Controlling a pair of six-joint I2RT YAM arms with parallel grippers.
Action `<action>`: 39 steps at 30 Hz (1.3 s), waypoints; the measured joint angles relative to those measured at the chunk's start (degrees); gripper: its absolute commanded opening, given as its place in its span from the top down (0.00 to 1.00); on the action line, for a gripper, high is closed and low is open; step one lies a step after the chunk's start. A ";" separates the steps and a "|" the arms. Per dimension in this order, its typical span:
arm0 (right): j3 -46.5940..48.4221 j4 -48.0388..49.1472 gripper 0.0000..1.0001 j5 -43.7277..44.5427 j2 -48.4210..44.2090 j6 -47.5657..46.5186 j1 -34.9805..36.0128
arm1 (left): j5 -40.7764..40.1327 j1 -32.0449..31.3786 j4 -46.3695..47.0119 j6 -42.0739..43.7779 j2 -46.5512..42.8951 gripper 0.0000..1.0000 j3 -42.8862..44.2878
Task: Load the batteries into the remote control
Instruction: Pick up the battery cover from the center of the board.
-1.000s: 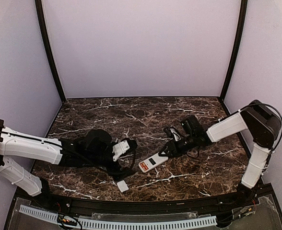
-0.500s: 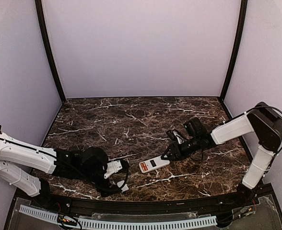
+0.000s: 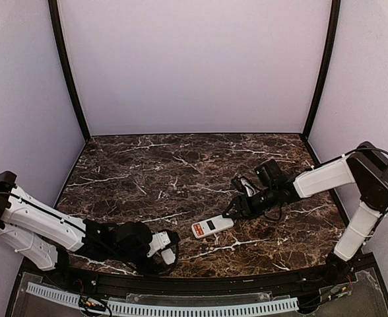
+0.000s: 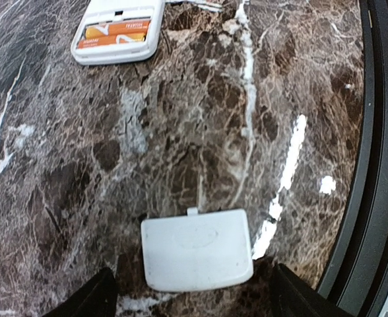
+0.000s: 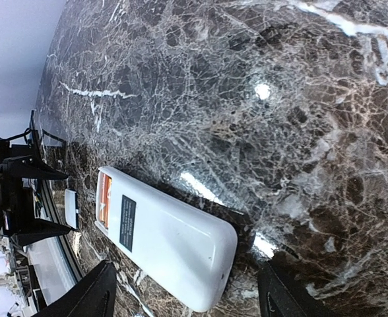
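**A:** Where is the remote control, and are the batteries in?

**B:** The white remote control (image 3: pixel 212 226) lies back-up on the dark marble table (image 3: pixel 148 165). Orange batteries (image 4: pixel 113 34) sit in its open recess, so loading looks done except for the lid.

**A:** And the arms?

**B:** The left gripper (image 4: pixel 195 294) is spread, with a finger on either side of the small white cover (image 4: pixel 196 249) near the front edge, probably lined up to lift it. The right gripper (image 5: pixel 186 290) is also spread at the remote's end, gripping nothing
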 measured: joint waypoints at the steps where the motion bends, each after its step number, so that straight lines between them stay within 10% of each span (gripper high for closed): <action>1: 0.00 -0.20 0.27 0.26 -0.13 -0.04 -0.11 | 0.04 -0.02 1.46 -0.04 0.76 0.25 -0.02; 9: -0.39 -3.56 0.26 4.13 -2.95 -0.87 -1.38 | 0.74 -0.07 9.14 -1.73 4.85 0.46 -0.07; 19: -0.72 -5.18 0.12 5.60 -7.19 -2.25 -3.98 | 0.33 -0.07 7.21 -3.28 3.82 0.30 -0.11; 39: -3.06 -0.09 0.01 -3.06 -8.55 -2.69 -8.11 | 1.73 0.50 -0.28 -1.88 3.91 0.58 3.54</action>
